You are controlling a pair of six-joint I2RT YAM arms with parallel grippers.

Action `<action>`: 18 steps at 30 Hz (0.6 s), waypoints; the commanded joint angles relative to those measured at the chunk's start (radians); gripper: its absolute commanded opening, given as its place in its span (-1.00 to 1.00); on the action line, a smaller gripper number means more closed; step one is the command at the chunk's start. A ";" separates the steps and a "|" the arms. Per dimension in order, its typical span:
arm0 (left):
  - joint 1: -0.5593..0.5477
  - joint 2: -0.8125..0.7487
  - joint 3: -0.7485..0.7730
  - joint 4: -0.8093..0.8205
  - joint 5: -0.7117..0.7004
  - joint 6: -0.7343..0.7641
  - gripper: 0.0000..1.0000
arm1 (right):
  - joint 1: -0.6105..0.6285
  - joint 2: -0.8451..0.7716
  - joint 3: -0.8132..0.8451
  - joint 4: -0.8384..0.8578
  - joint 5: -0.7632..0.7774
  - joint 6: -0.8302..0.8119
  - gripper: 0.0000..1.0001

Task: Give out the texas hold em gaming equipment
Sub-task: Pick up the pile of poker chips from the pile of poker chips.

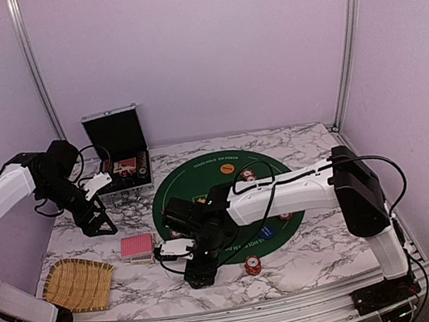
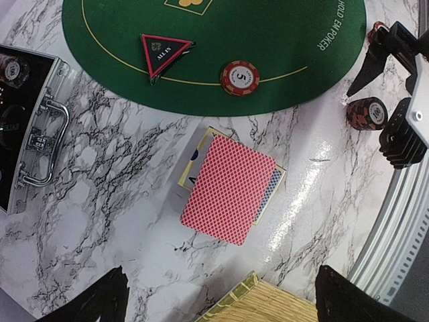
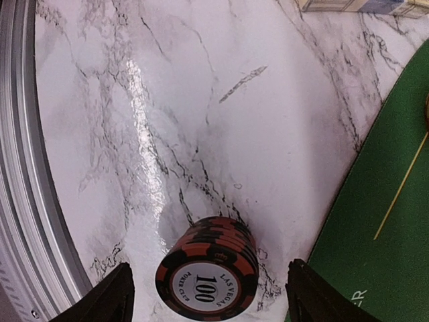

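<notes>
A stack of black-and-orange "100" poker chips (image 3: 209,275) stands on the marble between the fingers of my right gripper (image 3: 211,285), which is open with a gap on each side. The left wrist view shows the same stack (image 2: 367,113) beside the right gripper (image 2: 392,100). From above, the right gripper (image 1: 195,272) hides it. Red-backed cards (image 1: 136,246) lie on their box left of the green mat (image 1: 229,199). My left gripper (image 1: 102,222) hangs open and empty above the cards (image 2: 229,191). Another chip stack (image 1: 252,266) and a blue dealer button (image 1: 266,233) lie further right.
A silver case (image 1: 119,151) stands open at the back left. A woven straw tray (image 1: 79,284) lies at the front left. On the mat lie a "5" chip (image 2: 240,77) and a red-edged triangle marker (image 2: 164,52). The metal rail (image 3: 27,201) runs close by the chips.
</notes>
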 commanded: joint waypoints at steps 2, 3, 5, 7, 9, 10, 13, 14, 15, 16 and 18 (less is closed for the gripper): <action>0.007 -0.021 0.007 -0.023 -0.001 -0.008 0.98 | 0.008 0.011 0.034 0.003 0.020 -0.004 0.43; 0.006 -0.019 0.008 -0.023 -0.002 -0.008 0.98 | 0.007 0.011 0.030 0.003 0.021 -0.004 0.38; 0.006 -0.018 0.010 -0.023 -0.003 -0.008 0.98 | 0.007 0.007 0.026 0.004 0.020 -0.004 0.31; 0.007 -0.014 0.012 -0.023 -0.004 -0.008 0.98 | 0.007 0.003 0.022 0.004 0.019 -0.004 0.25; 0.006 -0.012 0.011 -0.023 -0.004 -0.008 0.98 | 0.007 -0.001 0.021 0.004 0.018 -0.003 0.18; 0.006 -0.010 0.010 -0.023 -0.005 -0.008 0.98 | 0.007 -0.002 0.019 0.004 0.018 -0.002 0.13; 0.008 -0.009 0.007 -0.023 -0.006 -0.008 0.98 | 0.007 -0.009 0.018 0.003 0.022 -0.003 0.04; 0.006 -0.010 0.007 -0.023 -0.006 -0.008 0.98 | 0.007 -0.011 0.017 0.003 0.023 -0.003 0.00; 0.005 -0.010 0.007 -0.023 -0.006 -0.008 0.98 | 0.007 -0.015 0.018 0.003 0.025 -0.003 -0.03; 0.006 -0.011 0.006 -0.023 -0.008 -0.008 0.98 | 0.008 -0.018 0.018 0.002 0.028 -0.001 -0.06; 0.005 -0.009 0.007 -0.023 -0.007 -0.008 0.98 | 0.007 -0.024 0.018 0.001 0.032 -0.001 -0.13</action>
